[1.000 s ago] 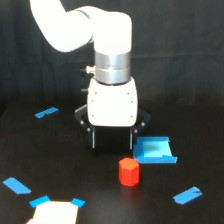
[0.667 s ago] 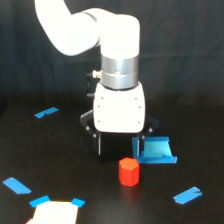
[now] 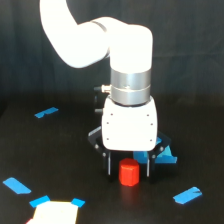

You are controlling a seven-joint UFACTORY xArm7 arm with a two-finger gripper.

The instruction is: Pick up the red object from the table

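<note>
Nearest the camera, at the bottom edge toward the exterior view's left, a pale rectangular card (image 3: 54, 214) lies flat on the table (image 3: 20, 150), its upper corners held by blue tape. A loose blue tape strip (image 3: 15, 185) lies further to the exterior view's left of it, and another blue strip (image 3: 187, 195) lies toward the exterior view's right. The table is a wide, matte black surface.

Next in depth, the red object (image 3: 128, 172) stands on the table. It is a short, faceted block of bright red-orange colour, smooth-sided, with its flat top facing up and its long axis vertical. It sits between the two thin dark fingers of the gripper (image 3: 128, 168). The fingers are spread, one on each side of the block, not clamped on it; contact cannot be determined.

Above the fingers is the white, boxy gripper housing, then a metallic cylindrical wrist section, then the glossy white curved arm (image 3: 82, 37).

Behind the gripper, a flat blue piece (image 3: 162, 155) is partly hidden. Farthest, a blue strip (image 3: 46, 112) lies at the exterior view's left
</note>
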